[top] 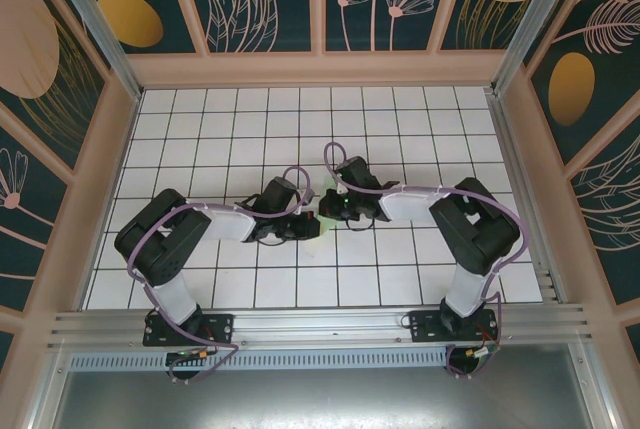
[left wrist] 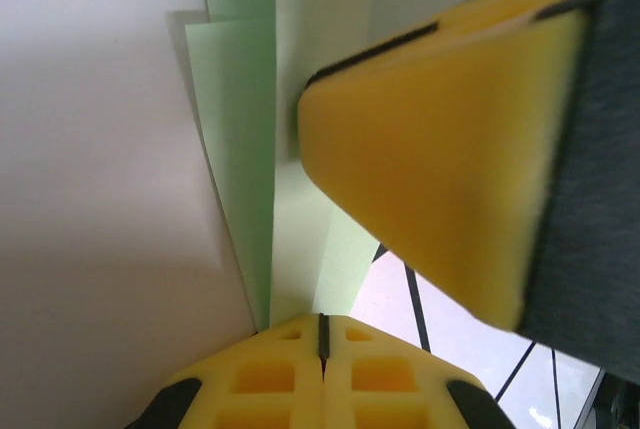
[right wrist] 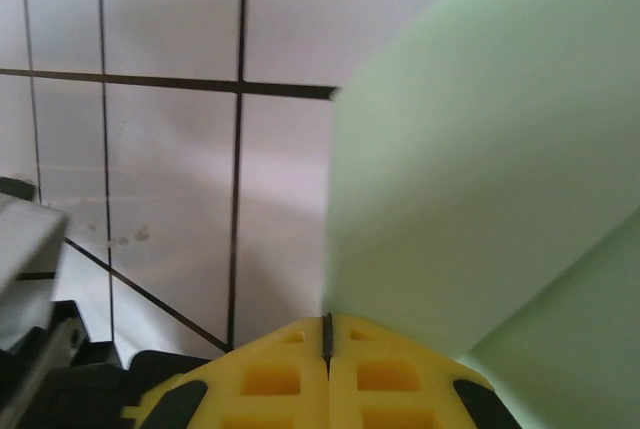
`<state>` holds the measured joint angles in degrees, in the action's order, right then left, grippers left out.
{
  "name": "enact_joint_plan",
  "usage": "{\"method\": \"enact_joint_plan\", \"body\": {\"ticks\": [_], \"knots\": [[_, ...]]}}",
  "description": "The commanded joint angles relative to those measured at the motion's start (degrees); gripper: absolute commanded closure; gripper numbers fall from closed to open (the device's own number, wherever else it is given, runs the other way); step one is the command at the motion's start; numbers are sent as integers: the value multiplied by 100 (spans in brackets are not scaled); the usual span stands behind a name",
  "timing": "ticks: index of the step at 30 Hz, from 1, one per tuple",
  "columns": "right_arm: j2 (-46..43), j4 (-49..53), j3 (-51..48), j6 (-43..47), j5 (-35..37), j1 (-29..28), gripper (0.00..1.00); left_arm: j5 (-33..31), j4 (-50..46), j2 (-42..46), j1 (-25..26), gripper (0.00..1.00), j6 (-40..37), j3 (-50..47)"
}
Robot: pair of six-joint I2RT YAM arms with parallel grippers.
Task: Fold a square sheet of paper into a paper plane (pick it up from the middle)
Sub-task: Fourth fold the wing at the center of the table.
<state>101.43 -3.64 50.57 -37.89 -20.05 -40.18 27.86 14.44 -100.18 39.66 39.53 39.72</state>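
The paper plane (left wrist: 300, 229) is pale mint-green paper folded into long creased layers that narrow toward my left gripper (left wrist: 322, 321). That gripper is shut on the paper's narrow end. A yellow finger (left wrist: 440, 169) of the right gripper hangs close above the paper. In the right wrist view a broad flap of the paper plane (right wrist: 480, 169) rises from my right gripper (right wrist: 327, 321), which is shut on its edge. From above, both grippers meet tip to tip at mid-table, left gripper (top: 306, 219) and right gripper (top: 326, 212), with a sliver of paper (top: 317, 232) below them.
The white gridded table (top: 300, 129) is walled in by patterned panels on three sides. An aluminium rail (top: 320, 327) runs along the near edge by the arm bases. Part of the other arm (right wrist: 30, 289) shows at the lower left in the right wrist view.
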Motion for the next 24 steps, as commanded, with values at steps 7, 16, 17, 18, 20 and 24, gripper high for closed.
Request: {"method": "enact_joint_plan", "body": {"ticks": [7,16,17,18,20,24], "knots": [[310,-51,-136,-148,-154,9,100,-20,-301,-27,24,100,-14,-176],[416,281,-56,-101,63,37,100,16,-68,625,15,96,36,-86],[418,279,-49,-98,47,41,100,15,-13,659,9,95,53,-96],[416,268,-47,-95,29,38,100,-12,13,674,14,95,55,-104],[407,234,-54,-95,10,37,100,-103,-6,618,12,95,48,-97],[406,214,-53,-102,-25,50,100,-170,-129,363,14,100,47,-61]]}}
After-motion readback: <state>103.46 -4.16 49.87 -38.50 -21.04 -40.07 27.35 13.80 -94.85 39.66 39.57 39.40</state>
